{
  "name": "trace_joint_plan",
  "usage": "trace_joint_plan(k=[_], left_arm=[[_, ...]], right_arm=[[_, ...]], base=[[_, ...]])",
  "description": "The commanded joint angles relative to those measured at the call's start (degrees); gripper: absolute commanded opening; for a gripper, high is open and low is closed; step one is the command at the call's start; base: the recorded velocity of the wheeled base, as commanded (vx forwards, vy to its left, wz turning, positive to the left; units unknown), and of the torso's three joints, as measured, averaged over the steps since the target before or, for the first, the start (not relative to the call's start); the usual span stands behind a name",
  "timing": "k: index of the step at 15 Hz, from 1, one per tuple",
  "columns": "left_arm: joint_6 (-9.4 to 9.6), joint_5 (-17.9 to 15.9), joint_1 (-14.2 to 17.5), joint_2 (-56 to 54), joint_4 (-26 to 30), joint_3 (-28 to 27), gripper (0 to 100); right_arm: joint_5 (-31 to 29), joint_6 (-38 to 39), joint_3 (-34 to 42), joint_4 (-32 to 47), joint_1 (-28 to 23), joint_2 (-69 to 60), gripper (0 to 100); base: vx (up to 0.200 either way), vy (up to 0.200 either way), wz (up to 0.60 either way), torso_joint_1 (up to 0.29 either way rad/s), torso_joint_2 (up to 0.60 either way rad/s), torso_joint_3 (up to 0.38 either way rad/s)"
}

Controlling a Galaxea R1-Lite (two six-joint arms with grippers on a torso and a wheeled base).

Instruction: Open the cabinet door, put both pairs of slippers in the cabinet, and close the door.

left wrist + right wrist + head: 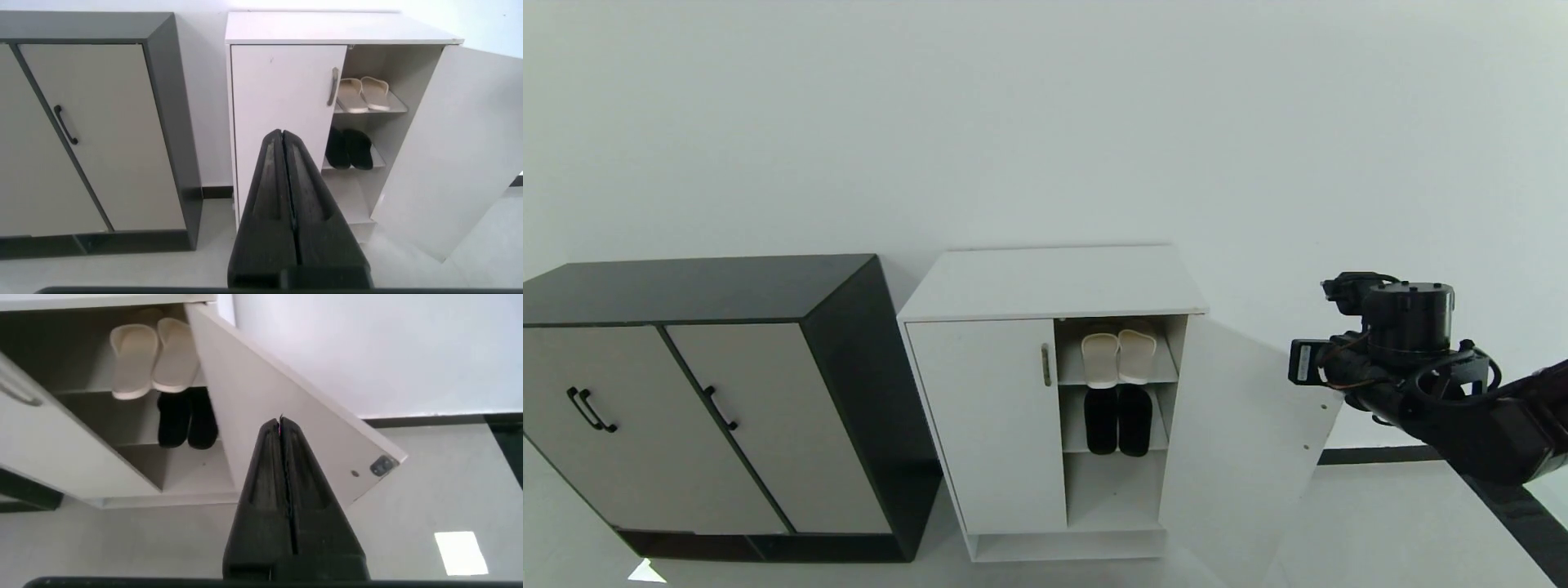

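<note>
Jaws of the left gripper point(283, 132) are pressing fully together and gripping nothing. Jaws of the right gripper point(281, 421) are also closing completely on each other, with nothing between them. In the head view the right arm point(1462, 408) is hanging at about three o'clock, just beside the free edge of the open right door point(1250, 441).

This flat white door is standing swung out toward four o'clock from the white wooden cabinet point(1045, 282), which is sitting at six o'clock on the pale floor point(1380, 531). Its closed left door point(988, 425) is covering the other half.

Inside, the pair of cream foam slippers point(1118, 356) is lying side by side on the upper shelf, and the pair of black slippers point(1118, 419) is lying on the middle shelf directly below.

At eight o'clock the black cabinet with two grey doors point(849, 384) is standing just beside the white one. Both are backing against the white wall point(1045, 122).
</note>
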Motion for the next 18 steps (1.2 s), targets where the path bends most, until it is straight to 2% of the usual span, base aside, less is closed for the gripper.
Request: trace_joint_plan(k=[1, 11, 18], left_arm=[[-0.04, 0.0, 0.01, -0.01, -0.07, 0.01, 0], [-0.04, 0.0, 0.01, -0.01, 0.01, 0.01, 0], [-0.04, 0.0, 0.01, -0.01, -0.07, 0.01, 0]], right_arm=[[0.56, -0.01, -1.1, -0.05, -1.63, 2.16, 0], [2.76, -0.45, -6.81, -0.05, -9.89, 10.51, 0], [2.76, -1.94, -6.73, -0.23, -10.15, 14.2, 0]], base=[[0.0, 0.0, 0.0, 0.0, 0.0, 0.0], [0.0, 0.0, 0.0, 0.0, 0.0, 0.0], [0.0, 0.0, 0.0, 0.0, 0.0, 0.0]])
